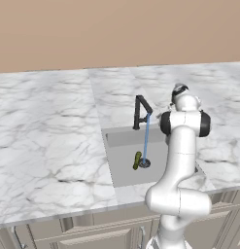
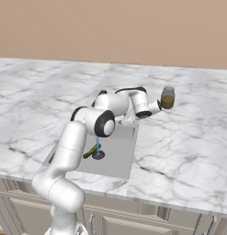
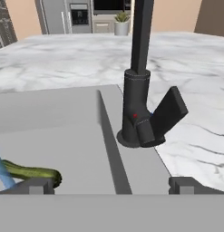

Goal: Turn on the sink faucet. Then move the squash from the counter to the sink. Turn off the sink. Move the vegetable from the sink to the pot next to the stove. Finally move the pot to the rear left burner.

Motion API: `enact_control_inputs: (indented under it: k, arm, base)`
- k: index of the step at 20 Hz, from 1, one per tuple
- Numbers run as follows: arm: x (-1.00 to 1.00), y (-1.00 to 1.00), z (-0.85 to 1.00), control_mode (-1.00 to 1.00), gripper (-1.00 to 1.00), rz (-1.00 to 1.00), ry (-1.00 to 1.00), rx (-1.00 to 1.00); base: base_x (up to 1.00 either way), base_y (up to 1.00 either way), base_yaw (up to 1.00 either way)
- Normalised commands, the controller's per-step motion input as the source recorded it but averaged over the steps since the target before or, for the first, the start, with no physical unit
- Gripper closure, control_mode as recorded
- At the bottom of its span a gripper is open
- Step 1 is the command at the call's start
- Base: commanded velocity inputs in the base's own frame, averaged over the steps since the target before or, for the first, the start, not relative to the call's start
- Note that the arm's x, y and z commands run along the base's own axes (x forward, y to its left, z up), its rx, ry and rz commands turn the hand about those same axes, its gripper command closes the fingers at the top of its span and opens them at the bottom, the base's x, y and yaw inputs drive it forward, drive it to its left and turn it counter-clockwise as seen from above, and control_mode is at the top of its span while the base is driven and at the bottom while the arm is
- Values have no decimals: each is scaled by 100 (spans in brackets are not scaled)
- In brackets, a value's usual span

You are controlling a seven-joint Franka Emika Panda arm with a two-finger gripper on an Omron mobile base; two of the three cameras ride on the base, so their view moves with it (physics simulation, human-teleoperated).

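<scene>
Squash [image 1: 137,160] lay in the sink [image 1: 122,170] beside the drain under running water, so the turn-off step was on: gripper [image 3: 111,183], jaws wide and empty, faced the faucet [image 3: 139,81] base, and next needed to push its lever [image 3: 170,111] back.

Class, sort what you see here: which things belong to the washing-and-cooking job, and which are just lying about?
Job:
- sink faucet, water running
- squash, lying in the sink by the drain
- counter
- gripper, open, facing the faucet base

Lying about:
- glass jar with olive-yellow contents, standing on the counter
</scene>
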Motion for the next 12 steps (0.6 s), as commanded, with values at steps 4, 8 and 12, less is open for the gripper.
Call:
enact_control_inputs:
  k: [4,8,12]
  arm:
    - [-2,40,0,-100,-100,1,-2,0]
    - [0,0,0,-100,-100,0,-1,0]
    - [0,0,1,-100,-100,0,0,0]
  base:
    - [0,0,0]
    - [0,0,0]
    - [0,0,0]
